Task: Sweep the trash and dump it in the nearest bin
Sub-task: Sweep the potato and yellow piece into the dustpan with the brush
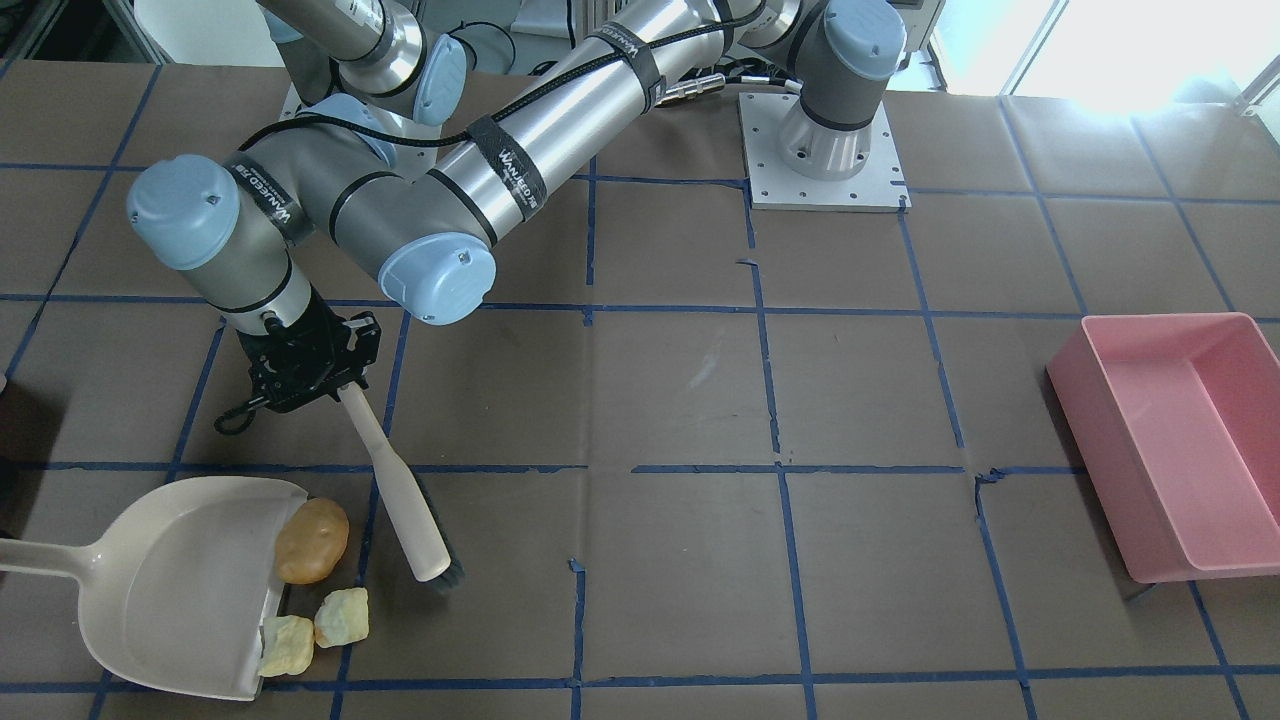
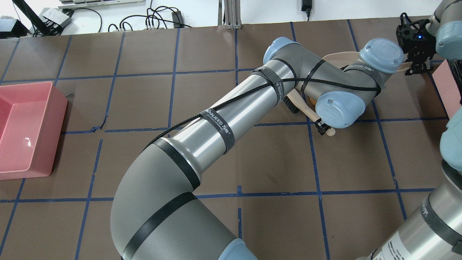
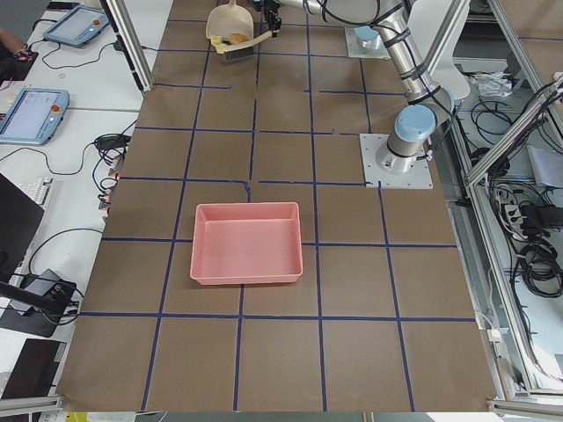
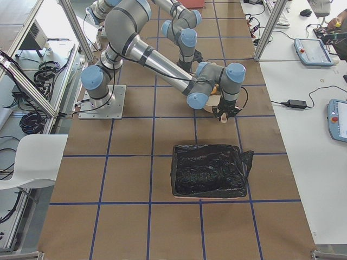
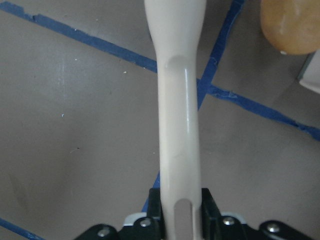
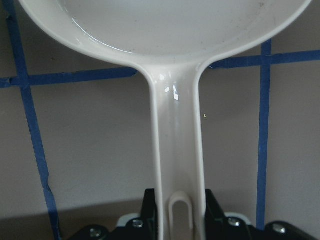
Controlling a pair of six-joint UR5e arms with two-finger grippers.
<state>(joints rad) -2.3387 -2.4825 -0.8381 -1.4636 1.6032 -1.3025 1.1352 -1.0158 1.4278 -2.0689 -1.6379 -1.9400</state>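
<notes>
4 fixed cameras around the table (image 1: 680, 400), 2 close wrist cameras; dustpan (image 1: 170, 590) shared front and, probably, left.

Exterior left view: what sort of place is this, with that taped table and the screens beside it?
Probably a robotics lab or test cell: robot arms bolted to a table gridded with blue tape, handheld control tablets on side desks, and bundles of cables.

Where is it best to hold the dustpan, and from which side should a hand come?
Grip the dustpan by its long, narrow handle, coming from the handle's free end, opposite the open lip. The handle is slim enough to close on, and this leaves the lip clear for the potato lying at it. The right hand is shut on it this way.
</notes>
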